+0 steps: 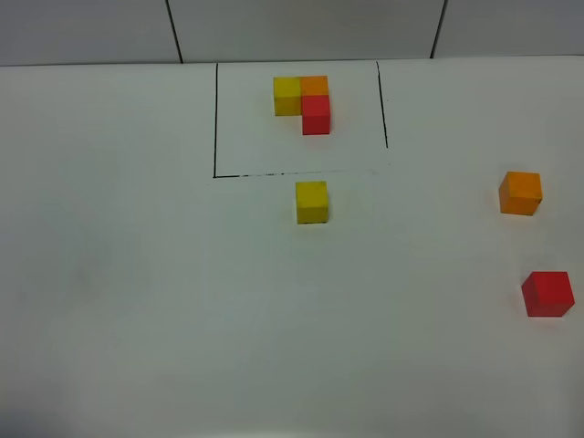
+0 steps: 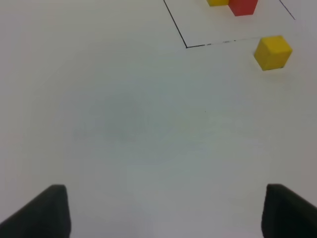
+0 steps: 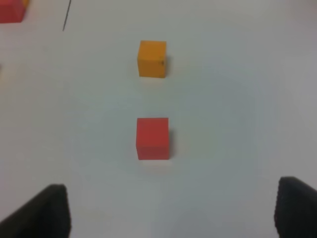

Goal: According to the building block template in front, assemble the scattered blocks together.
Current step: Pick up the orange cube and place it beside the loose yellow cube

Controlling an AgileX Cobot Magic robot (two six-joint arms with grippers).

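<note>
The left gripper [image 2: 168, 213] shows two dark fingertips set wide apart over bare table, with nothing between them. The right gripper [image 3: 171, 210] also has its fingertips spread wide and holds nothing. The table [image 1: 137, 274] is a plain, smooth white surface.

Nearest on the right side lies the red cube [image 1: 547, 294], matte, sharp-edged and resting flat. Just beyond it, apart from it, sits the orange cube [image 1: 520, 192], which looks the same size and has the same dull finish. In the right wrist view the two line up one behind the other ahead of the open fingers. Well to their left, near the middle of the table, the yellow cube [image 1: 311, 202] sits alone, just outside the near line of the black outline [image 1: 215, 119].

That thin drawn frame, broken in places along its near side, encloses the template [image 1: 304, 100]. It is made of three smaller-looking cubes pressed together in an L: yellow and orange side by side, with red in front of the orange.
</note>
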